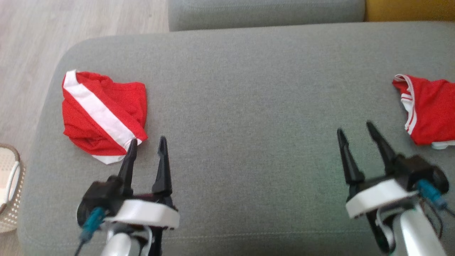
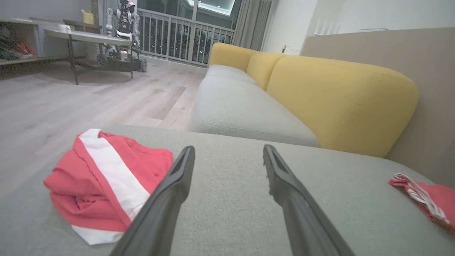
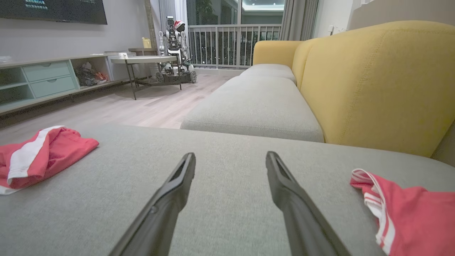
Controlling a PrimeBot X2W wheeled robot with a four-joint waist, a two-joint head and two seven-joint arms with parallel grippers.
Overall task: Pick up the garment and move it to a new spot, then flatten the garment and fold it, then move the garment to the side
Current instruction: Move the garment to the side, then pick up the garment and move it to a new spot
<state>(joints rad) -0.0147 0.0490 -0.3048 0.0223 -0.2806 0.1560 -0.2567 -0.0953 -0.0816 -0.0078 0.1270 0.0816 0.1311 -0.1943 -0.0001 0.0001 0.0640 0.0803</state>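
grey fabric first: the sofa seat [image 1: 249, 89] takes up most of my head view and carries everything. behind it runs the yellow backrest [image 2: 337, 99]. on the seat's left part, near the rounded corner, lies the red garment [image 1: 103, 113] with a broad white band, bunched and creased rather than flat. well apart, at the right of my view, lies a second red garment [image 1: 426, 110] with thin white trim, partly cut off by the frame. i take the banded one as my target, since my left hand [image 1: 148, 139] sits right at its near corner, though i can't be sure.

both hands are released and hold nothing. the left one's outer finger [image 1: 128, 158] overlaps the garment's corner; whether it is touching or just above, i cannot tell. the right hand [image 1: 355, 127] is over bare seat, near the second garment but apart from it.

to pick up cleanly i'd bring the left hand further over the cloth, press into a raised fold rather than the thin corner, pinch through the layers, and lift straight. i expect the soft seat to give, so i'd go down gently.
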